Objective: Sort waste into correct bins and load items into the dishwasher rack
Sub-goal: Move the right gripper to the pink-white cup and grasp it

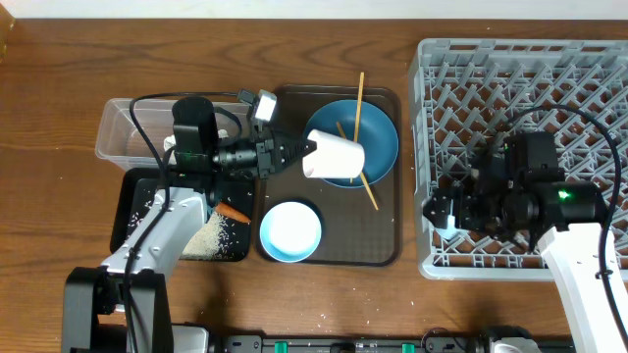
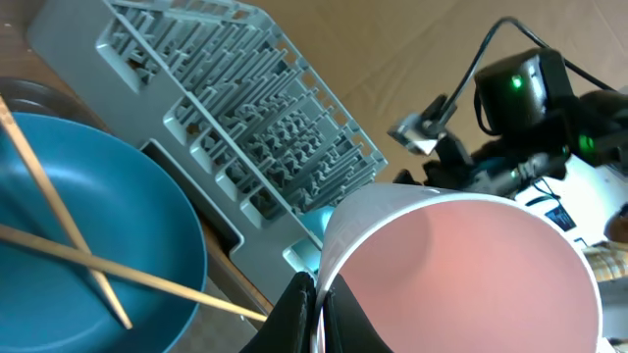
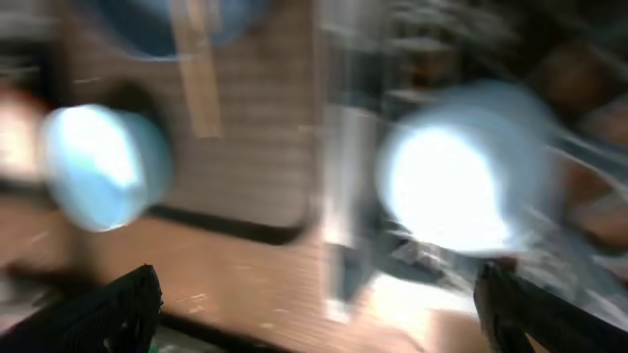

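My left gripper is shut on the rim of the pinkish-white cup, holding it on its side above the blue plate. In the left wrist view the fingers pinch the cup's wall. Wooden chopsticks lie across the plate. The small pale blue bowl sits on the brown tray. My right gripper stands open at the grey rack's left front corner. Its view is blurred, with a light blue cup in the rack. Rice and a carrot lie in the black tray.
The brown serving tray lies in the middle, between the bins and the rack. The clear tub stands at the back left, behind the black tray. My left arm reaches over the black tray. Cables trail from both arms.
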`<state>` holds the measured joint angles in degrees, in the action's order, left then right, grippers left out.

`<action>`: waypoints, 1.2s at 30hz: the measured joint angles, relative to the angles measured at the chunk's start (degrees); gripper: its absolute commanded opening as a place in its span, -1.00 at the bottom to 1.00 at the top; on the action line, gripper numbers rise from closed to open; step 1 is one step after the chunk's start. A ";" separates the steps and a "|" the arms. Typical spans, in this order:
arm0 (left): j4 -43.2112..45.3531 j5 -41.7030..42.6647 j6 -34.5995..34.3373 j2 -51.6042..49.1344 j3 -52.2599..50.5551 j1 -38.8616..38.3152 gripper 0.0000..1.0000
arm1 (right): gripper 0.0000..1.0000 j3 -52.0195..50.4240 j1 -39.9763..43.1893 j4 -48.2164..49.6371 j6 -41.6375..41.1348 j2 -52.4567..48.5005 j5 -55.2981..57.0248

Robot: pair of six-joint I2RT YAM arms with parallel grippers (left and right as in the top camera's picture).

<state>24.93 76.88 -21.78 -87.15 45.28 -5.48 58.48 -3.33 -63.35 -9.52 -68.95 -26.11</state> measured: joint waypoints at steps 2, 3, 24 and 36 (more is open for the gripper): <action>0.20 0.70 0.00 0.00 0.00 0.00 -0.88 | 0.99 0.00 0.00 1.57 3.69 0.00 -8.20; 0.48 1.11 0.02 0.00 0.00 0.00 -0.88 | 0.99 0.00 0.00 2.47 5.62 0.00 -12.41; 8.61 4.83 -0.07 0.00 0.00 -12.98 -0.88 | 0.96 -0.04 -1.20 10.58 14.67 0.00 -33.92; 8.76 3.78 -0.04 0.00 0.00 -12.90 -0.84 | 0.27 -0.04 -7.45 11.76 15.69 0.00 -34.25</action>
<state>33.69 80.66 -21.82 -87.15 45.28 -18.37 58.43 -10.79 -51.59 6.17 -68.95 -60.36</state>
